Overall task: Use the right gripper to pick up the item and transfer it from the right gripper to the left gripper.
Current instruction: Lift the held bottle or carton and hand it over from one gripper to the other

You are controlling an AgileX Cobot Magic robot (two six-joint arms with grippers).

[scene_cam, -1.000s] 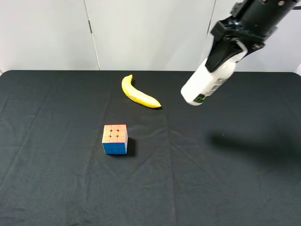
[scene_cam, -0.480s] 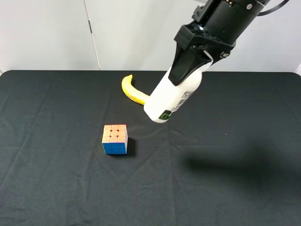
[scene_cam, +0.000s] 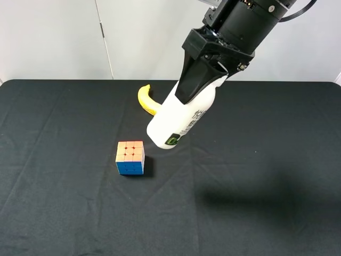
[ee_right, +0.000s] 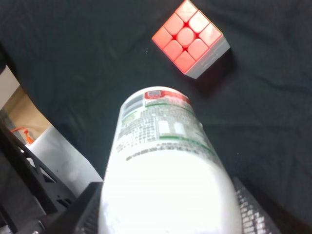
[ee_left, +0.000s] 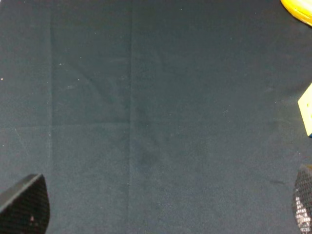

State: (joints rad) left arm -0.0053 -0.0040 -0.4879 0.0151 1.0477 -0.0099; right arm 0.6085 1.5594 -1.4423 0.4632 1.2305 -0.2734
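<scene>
Over the last second the right gripper (scene_cam: 196,88) has carried the item (scene_cam: 180,121) from the right side of the surface (scene_cam: 266,144) toward its middle, and the bottle now covers more of the banana (scene_cam: 147,100) than it did.

Nearest the high camera, the puzzle cube (scene_cam: 130,158) sits alone on the black cloth, just beside and below the bottle's base in that view. Above it the bottle hangs in the air, tilted, base pointing down toward the left arm's side. The right jaws are clamped on its upper part near the cap, which leaves the body and base free, probably so the other arm has somewhere to grip.

The left gripper (ee_left: 163,208) is outside the high view. Its wrist camera shows the jaws spread wide over bare cloth, with only an edge of the cube and the tip of the banana at the frame's border. It looks ready to receive but is well apart from the bottle.

Farthest back, the banana lies on the cloth behind the bottle, partly hidden by it.
</scene>
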